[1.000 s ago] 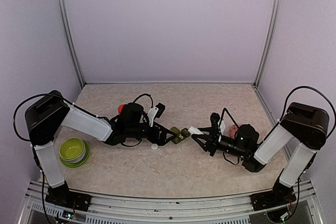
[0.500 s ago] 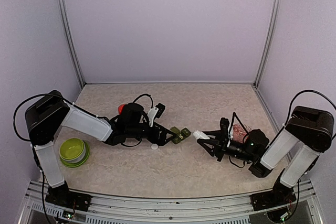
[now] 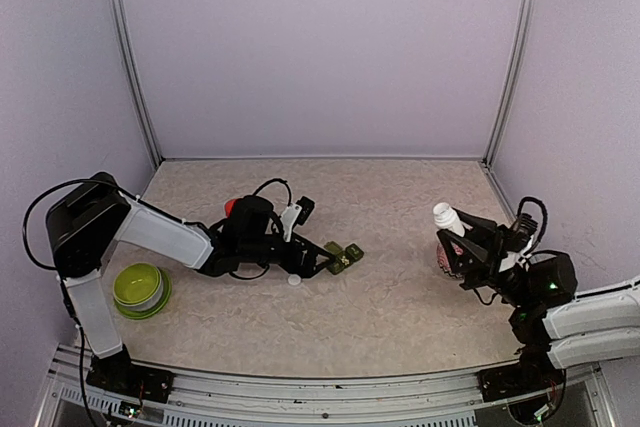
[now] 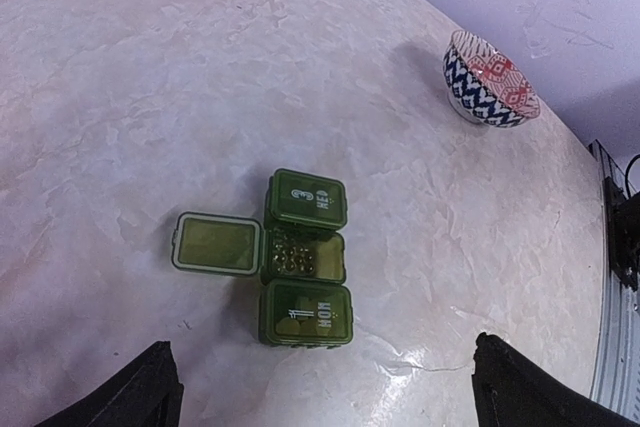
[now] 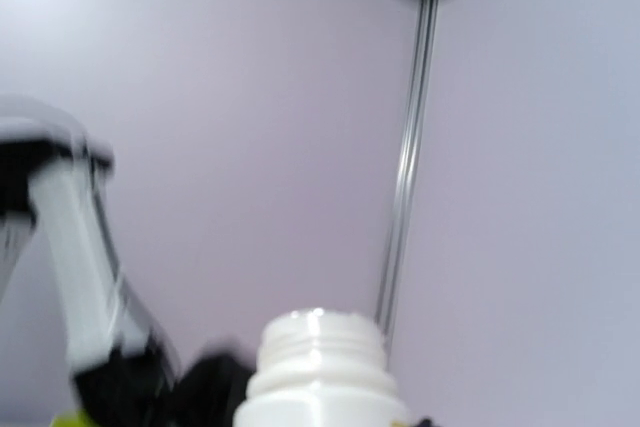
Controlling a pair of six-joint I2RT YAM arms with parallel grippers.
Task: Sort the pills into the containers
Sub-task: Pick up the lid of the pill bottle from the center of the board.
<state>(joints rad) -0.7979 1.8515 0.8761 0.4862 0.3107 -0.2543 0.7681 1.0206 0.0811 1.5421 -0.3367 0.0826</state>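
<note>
The dark green plastic strip of three joined square compartments (image 4: 305, 259) lies flat near the middle of the mottled beige table (image 4: 150, 97). Its middle compartment is open, with the hinged lid (image 4: 216, 244) folded out flat to one side. Small round pills (image 4: 297, 258) sit inside it. The two outer lids, each with white lettering, are closed, so I judge one compartment is served and two are left.

The left gripper (image 4: 322, 377) hangs low just short of the strip with its fingers spread wide and nothing between them. That placement looks meant for steadying the strip or working a lid. A small white round cap (image 3: 294, 280) lies on the table beside that arm. It is probably the bottle's cap, though it is too small to be sure.

Well apart, on the right side, the right gripper (image 3: 465, 239) is clamped on a white plastic bottle (image 3: 446, 215). The bottle is uncapped and held mouth-up, presumably so nothing spills. The blurred right wrist view shows only its threaded neck, so its contents cannot be judged. The bottle hovers near a blue-and-red patterned ceramic bowl (image 4: 490, 92).

A lime-green plastic bowl (image 3: 140, 289) sits by the left arm's base, away from the work.
</note>
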